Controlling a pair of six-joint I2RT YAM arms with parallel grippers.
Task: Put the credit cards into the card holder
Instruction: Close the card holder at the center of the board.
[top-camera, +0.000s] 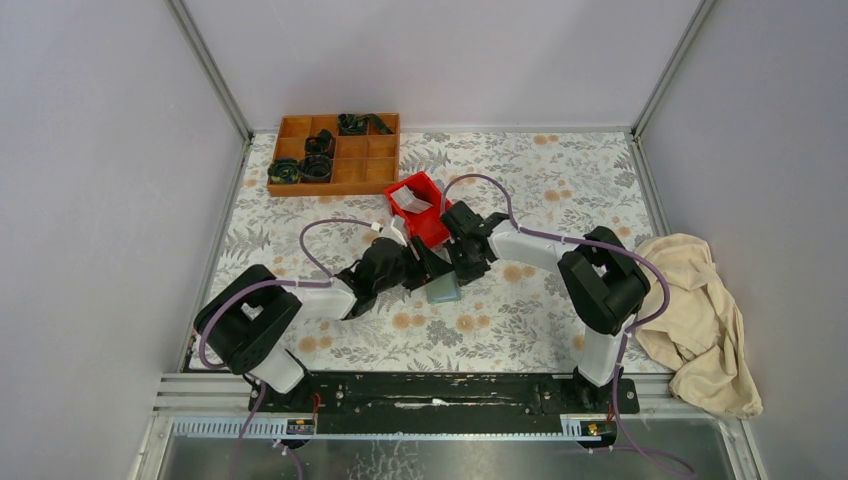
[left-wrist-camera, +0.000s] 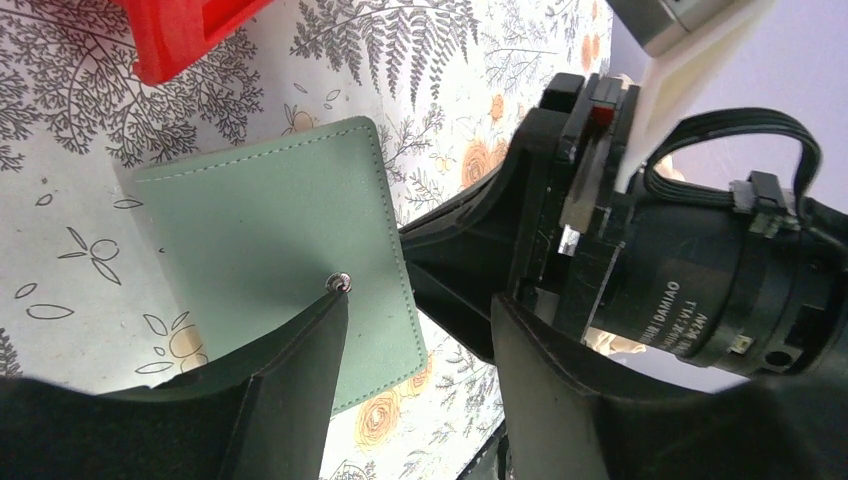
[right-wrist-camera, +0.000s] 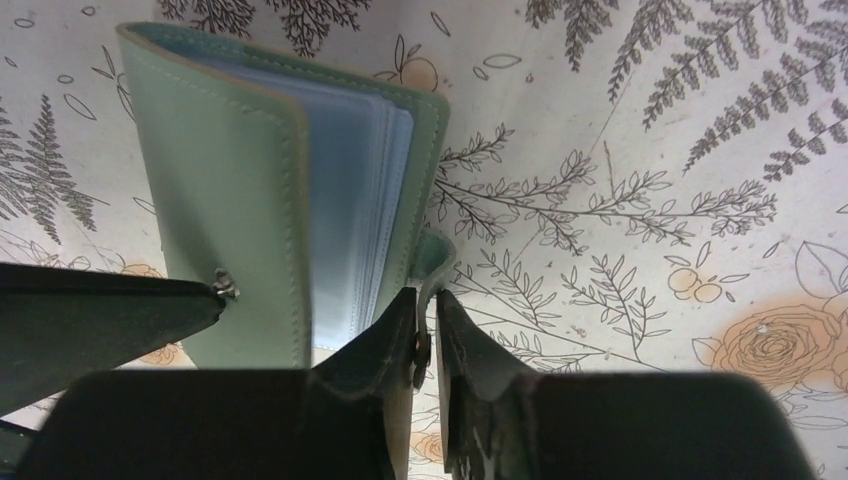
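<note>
Grippers meeting at a sage-green card holder (right-wrist-camera: 230, 170) on a floral table (top-camera: 560, 190): the left gripper (left-wrist-camera: 420, 300) spread wide, the right gripper (right-wrist-camera: 428, 298) pinching.

The right gripper's jaws are nearly together, nipping the holder's small closure tab (right-wrist-camera: 432, 262), which runs down between its fingertips. The holder's body lies just ahead of them and to one side, with its cover standing slightly apart so that pale blue inner sleeves show. The left gripper holds nothing. One fingertip (left-wrist-camera: 300, 370) rests on the cover at the metal snap stud (right-wrist-camera: 225, 290), while the other finger is off the holder, and the right gripper's fingers sit between the two. Just beyond both grippers is a red bin (top-camera: 432, 225) with a whitish card (top-camera: 408, 200) inside. Farther beyond, on the left arm's side, a wooden tray (top-camera: 335, 180) holds dark objects. A beige cloth (top-camera: 700, 320) lies crumpled well out past the right arm.
</note>
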